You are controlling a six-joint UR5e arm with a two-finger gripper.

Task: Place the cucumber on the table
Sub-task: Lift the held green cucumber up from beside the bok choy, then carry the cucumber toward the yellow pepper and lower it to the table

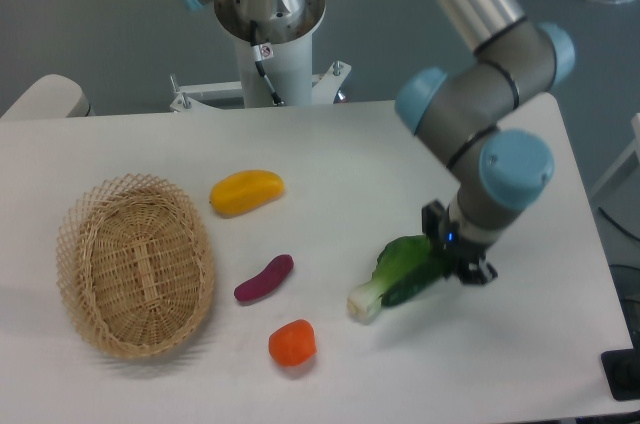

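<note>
The dark green cucumber (412, 286) hangs slanted from my gripper (452, 262), which is shut on its upper right end. Its lower end overlaps the light-green bok choy (378, 284), which lies on the white table (330, 149). Whether the cucumber touches the bok choy or the tabletop cannot be told. The wrist and forearm cover the fingers from above, and the stem tip is hard to make out.
A wicker basket (135, 264) lies at the left. A yellow vegetable (247, 191), a small purple piece (264, 277) and an orange-red one (292, 342) lie mid-table. The robot base (270, 34) stands at the back edge; the table's right edge is close to the arm.
</note>
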